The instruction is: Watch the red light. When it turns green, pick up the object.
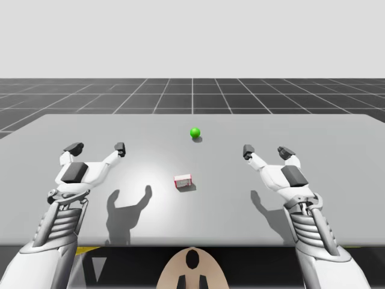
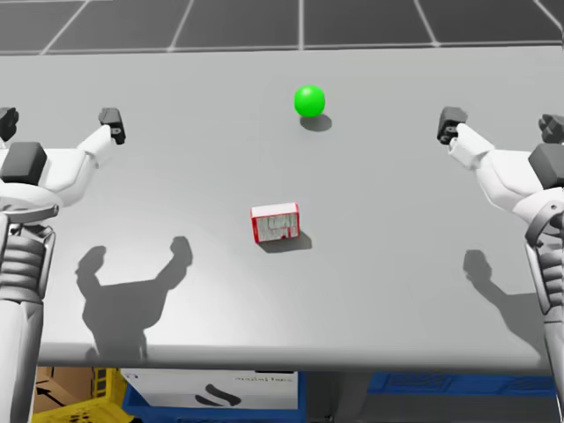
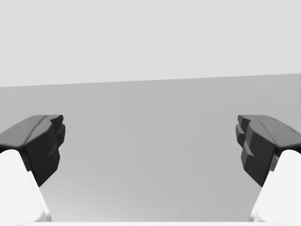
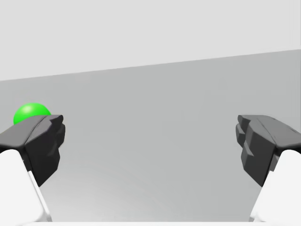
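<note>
At the left of the worktop (image 1: 301,129), your left tool (image 1: 97,148) hangs above the surface. Its fingers (image 3: 40,146) are spread wide with nothing between them, and its own camera looks out over bare grey. Near the middle, well apart from both arms, the small red-and-white box (image 1: 183,180) lies flat on the worktop, a little nearer you than the light. Just beyond the box and slightly to its right, the light (image 1: 195,132) shows green, so the signal to go appears given. At the right, your right tool (image 1: 266,152) hangs the same way, wide and empty, with the green light ahead of it past one finger in the wrist view.

The step in hand looks to be the reach for the box. Either arm seems about as far from it, so choose one and leave the other parked. Bring that tool over the box. The box sits slightly askew to the worktop's edge, so turn the wrist to match that angle and straddle its shorter sides. Come straight down, steering clear of the light. Close gently, because the box looks light and could skid or tip if one finger lands first. Lift only once both fingers bear on it.
</note>
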### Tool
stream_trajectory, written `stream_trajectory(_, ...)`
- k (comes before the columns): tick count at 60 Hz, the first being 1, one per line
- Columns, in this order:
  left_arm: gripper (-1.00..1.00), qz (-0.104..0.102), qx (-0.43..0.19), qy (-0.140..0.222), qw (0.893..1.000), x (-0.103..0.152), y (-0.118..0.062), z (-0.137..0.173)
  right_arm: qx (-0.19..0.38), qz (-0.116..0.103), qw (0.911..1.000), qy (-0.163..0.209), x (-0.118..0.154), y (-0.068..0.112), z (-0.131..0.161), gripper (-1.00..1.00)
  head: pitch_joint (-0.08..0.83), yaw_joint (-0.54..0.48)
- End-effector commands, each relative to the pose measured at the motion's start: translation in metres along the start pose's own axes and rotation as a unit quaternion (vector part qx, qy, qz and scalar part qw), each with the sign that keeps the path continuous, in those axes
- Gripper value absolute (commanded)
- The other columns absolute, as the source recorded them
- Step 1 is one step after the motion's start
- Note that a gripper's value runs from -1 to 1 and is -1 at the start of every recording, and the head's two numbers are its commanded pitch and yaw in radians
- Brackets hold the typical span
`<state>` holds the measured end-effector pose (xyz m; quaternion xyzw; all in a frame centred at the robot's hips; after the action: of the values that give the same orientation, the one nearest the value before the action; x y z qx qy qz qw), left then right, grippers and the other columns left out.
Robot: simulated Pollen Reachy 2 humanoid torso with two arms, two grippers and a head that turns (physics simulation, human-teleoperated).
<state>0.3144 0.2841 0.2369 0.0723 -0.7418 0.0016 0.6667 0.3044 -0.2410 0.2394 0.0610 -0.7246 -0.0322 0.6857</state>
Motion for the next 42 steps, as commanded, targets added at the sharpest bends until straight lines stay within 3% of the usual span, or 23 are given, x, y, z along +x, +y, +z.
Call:
stream_trajectory(1,-1.00,0.001,-0.005,0.004,1.000,0.001,-0.002,0.001,0.000,-0.008,1.0000,0.002,-0.002,0.003,0.000,-1.00,0.689,0.05)
stream_trajectory(13,-1.00,-0.011,-0.084,0.028,0.996,0.011,-0.015,0.013,-0.001,-0.007,1.0000,0.003,-0.003,0.004,0.000,-1.00,0.682,0.06)
stream_trajectory(16,-1.00,0.011,-0.118,0.035,0.992,0.014,-0.017,0.018,-0.002,-0.008,1.0000,0.003,-0.003,0.003,0.000,-1.00,0.678,0.06)
stream_trajectory(17,-1.00,0.013,-0.155,0.056,0.986,0.017,-0.018,0.022,-0.003,-0.008,1.0000,0.004,-0.003,0.004,0.000,-1.00,0.678,0.06)
stream_trajectory(20,-1.00,0.015,-0.182,0.065,0.981,0.019,-0.018,0.027,-0.003,-0.008,1.0000,0.005,-0.004,0.004,0.000,-1.00,0.678,0.06)
stream_trajectory(26,-1.00,0.026,-0.277,0.103,0.955,0.024,-0.022,0.041,-0.003,-0.007,1.0000,0.006,-0.005,0.004,0.000,-1.00,0.677,0.06)
stream_trajectory(27,-1.00,0.023,-0.289,0.109,0.951,0.023,-0.023,0.042,-0.003,-0.007,1.0000,0.006,-0.005,0.004,0.000,-1.00,0.677,0.06)
stream_trajectory(28,-1.00,0.014,-0.325,0.123,0.938,0.022,-0.024,0.045,-0.003,-0.007,0.9999,0.007,-0.005,0.004,-0.001,-1.00,0.676,0.06)
stream_trajectory(30,-1.00,0.005,-0.349,0.134,0.928,0.020,-0.025,0.046,-0.003,-0.007,0.9999,0.007,-0.005,0.004,-0.001,-1.00,0.676,0.06)
stream_trajectory(31,-1.00,-0.009,-0.377,0.147,0.915,0.018,-0.025,0.047,-0.003,-0.007,0.9999,0.006,-0.005,0.003,-0.001,-1.00,0.675,0.06)
stream_trajectory(33,-1.00,-0.014,-0.388,0.154,0.909,0.016,-0.026,0.047,-0.003,-0.007,0.9999,0.006,-0.005,0.003,-0.001,-1.00,0.675,0.06)
stream_trajectory(34,-1.00,-0.018,-0.408,0.162,0.899,0.012,-0.026,0.045,-0.004,-0.007,0.9999,0.006,-0.005,0.003,-0.001,-1.00,0.675,0.06)
stream_trajectory(42,-1.00,0.009,-0.465,0.202,0.862,-0.004,-0.033,0.038,-0.003,-0.007,0.9999,0.007,-0.006,0.003,-0.001,-1.00,0.668,0.06)
